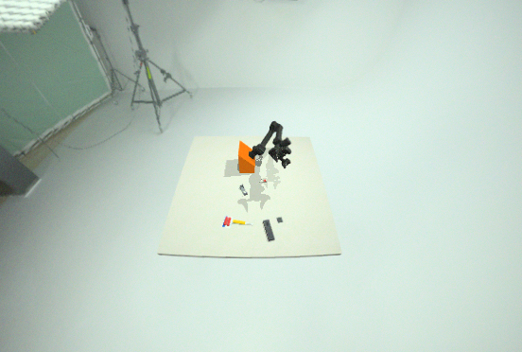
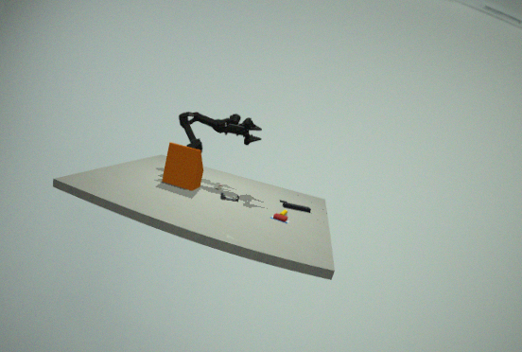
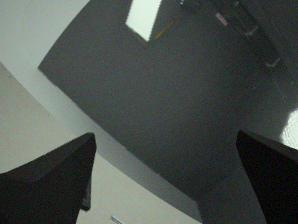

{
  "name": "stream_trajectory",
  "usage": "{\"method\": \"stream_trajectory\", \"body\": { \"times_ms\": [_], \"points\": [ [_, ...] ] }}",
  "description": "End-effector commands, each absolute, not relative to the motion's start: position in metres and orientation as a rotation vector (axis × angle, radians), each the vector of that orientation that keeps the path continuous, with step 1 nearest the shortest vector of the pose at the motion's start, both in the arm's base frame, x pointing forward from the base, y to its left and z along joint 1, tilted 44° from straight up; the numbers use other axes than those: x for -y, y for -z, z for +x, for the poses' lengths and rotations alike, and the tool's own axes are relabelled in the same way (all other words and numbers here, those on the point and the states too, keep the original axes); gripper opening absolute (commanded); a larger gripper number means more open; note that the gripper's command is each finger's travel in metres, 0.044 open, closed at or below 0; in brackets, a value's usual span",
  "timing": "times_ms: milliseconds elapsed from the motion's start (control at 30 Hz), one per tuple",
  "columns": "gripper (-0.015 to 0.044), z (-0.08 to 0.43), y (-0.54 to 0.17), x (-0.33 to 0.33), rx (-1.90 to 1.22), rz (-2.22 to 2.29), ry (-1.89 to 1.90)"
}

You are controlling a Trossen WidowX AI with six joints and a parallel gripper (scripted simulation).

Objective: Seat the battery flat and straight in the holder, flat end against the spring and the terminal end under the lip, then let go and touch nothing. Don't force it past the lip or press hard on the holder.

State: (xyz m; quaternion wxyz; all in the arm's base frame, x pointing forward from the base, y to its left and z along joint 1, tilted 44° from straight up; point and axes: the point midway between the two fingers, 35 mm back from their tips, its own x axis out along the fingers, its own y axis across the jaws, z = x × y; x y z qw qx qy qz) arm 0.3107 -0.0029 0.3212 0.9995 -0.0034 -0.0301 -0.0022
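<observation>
With our gripper (image 1: 281, 163) (image 2: 261, 133) (image 3: 169, 140) raised and its fingers wide apart on nothing, we best level it before descending gently over the small red-tipped piece (image 1: 264, 181) (image 2: 219, 187), probably the battery, at two o'clock from the likely holder (image 1: 243, 190) (image 2: 229, 199) in the top view.

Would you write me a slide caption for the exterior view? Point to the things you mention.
Black arm raised above the pale tabletop, its hand (image 2: 256, 133) (image 3: 169, 140) open, beside an orange block (image 1: 246, 163) (image 2: 182, 167).
</observation>
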Motion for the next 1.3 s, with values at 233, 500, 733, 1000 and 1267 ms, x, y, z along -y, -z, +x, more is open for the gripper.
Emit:
{"method": "stream_trajectory", "body": {
  "times_ms": [233, 500, 733, 1000, 1267],
  "points": [
    [0.0224, 0.318, -0.171, -0.045, -0.629, 0.596, -0.143],
    [0.0224, 0.236, -0.063, -0.094, -1.482, 1.354, 0.214],
    [0.0224, 0.2, -0.05, -0.108, -1.758, 1.597, 0.505],
    [0.0224, 0.2, -0.05, -0.109, -1.758, 1.597, 0.505],
    [0.0224, 0.201, -0.041, -0.116, -1.758, 1.596, 0.506]
  ]
}}
